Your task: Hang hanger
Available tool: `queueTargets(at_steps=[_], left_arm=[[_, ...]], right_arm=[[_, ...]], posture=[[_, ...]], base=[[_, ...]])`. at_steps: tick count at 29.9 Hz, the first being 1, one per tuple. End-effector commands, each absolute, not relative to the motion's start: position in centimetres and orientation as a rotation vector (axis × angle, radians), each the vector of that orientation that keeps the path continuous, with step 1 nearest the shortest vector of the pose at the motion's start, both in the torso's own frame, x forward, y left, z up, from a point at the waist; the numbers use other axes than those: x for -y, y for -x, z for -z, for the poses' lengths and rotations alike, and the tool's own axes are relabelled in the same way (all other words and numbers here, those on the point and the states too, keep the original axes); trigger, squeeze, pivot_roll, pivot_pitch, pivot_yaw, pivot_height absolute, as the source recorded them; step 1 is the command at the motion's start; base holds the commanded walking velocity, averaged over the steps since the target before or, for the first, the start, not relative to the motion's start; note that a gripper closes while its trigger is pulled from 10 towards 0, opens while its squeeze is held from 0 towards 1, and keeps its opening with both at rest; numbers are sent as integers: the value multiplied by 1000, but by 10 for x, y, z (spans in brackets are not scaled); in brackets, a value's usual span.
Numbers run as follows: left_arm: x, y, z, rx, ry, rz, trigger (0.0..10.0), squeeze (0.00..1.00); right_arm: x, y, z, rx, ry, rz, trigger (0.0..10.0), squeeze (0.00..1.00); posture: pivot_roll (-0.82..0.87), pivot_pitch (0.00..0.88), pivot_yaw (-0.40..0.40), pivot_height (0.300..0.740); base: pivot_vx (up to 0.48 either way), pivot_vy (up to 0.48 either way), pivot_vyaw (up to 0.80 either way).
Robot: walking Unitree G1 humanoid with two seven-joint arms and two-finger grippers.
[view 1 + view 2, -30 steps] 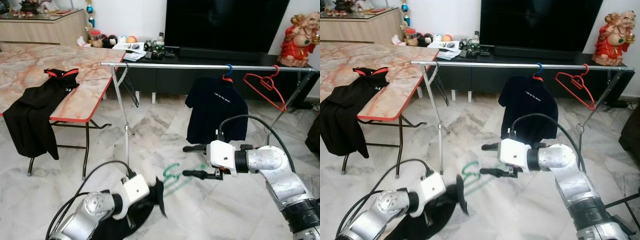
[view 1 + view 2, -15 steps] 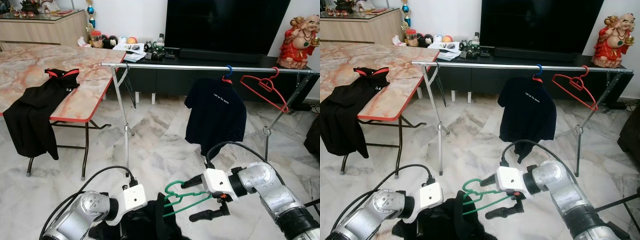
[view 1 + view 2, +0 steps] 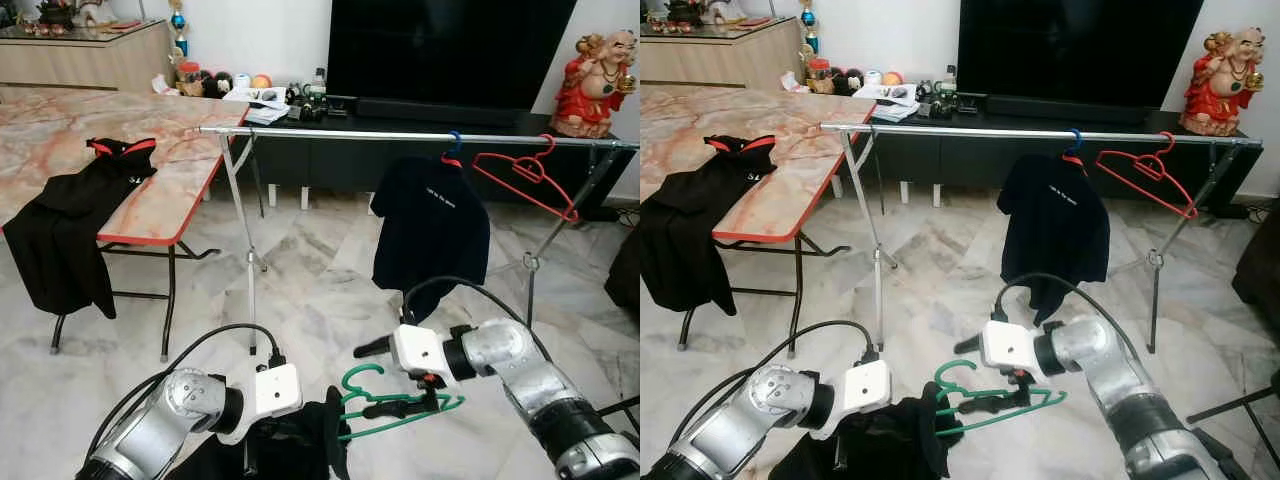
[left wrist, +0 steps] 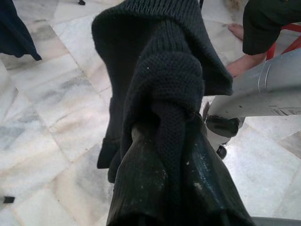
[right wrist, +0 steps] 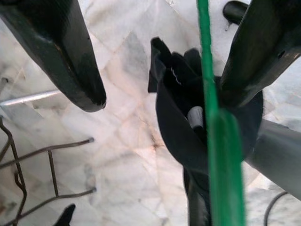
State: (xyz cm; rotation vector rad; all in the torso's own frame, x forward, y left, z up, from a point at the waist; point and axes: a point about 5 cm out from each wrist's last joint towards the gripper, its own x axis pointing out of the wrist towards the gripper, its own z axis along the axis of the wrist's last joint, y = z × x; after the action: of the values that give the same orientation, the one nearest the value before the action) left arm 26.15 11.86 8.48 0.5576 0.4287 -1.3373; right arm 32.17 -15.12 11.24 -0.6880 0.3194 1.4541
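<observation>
A green hanger (image 3: pixel 395 408) hovers low over the floor, its one end buried in a black knit garment (image 3: pixel 300 450). My left gripper (image 3: pixel 255 455) is shut on that garment, which wraps over its fingers (image 4: pixel 155 188). My right gripper (image 3: pixel 362 380) is open at the hanger's free end. Its fingers (image 5: pixel 70 52) stand wide apart, and the green bar (image 5: pixel 209 94) runs along the inside of one of them. The steel rail (image 3: pixel 340 133) runs across at chest height further ahead.
On the rail hang a black T-shirt (image 3: pixel 430 225) on a blue hanger and a bare red hanger (image 3: pixel 525 170). A marble table (image 3: pixel 170 190) with a black garment (image 3: pixel 75 210) draped over it stands to the left. A TV cabinet and a red statue (image 3: pixel 590 70) line the far wall.
My right gripper has dropped from mid height to the hanger and turned, so the hanger now lies against its lower finger. My left arm lifted the garment slightly.
</observation>
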Motion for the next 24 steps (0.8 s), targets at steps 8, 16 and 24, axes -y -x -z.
queueTargets(at_steps=[8,16,24], left_arm=[[-112,-262,-96,-397,-567,1375,10000,0],[-106,-262,-103,-371,-563,1396,10000,0],[-104,-261,-104,-368,-561,1407,10000,0]], right_arm=[[153,-320,-100,-392,724,-1479,10000,0],[146,-319,-96,-392,690,-1501,8588,0],[144,-316,-91,-411,658,-1525,0,0]], posture=[[153,0,-55,740],[163,0,-56,740],[166,0,-58,740]], base=[[0,0,0],[0,0,0],[0,0,0]])
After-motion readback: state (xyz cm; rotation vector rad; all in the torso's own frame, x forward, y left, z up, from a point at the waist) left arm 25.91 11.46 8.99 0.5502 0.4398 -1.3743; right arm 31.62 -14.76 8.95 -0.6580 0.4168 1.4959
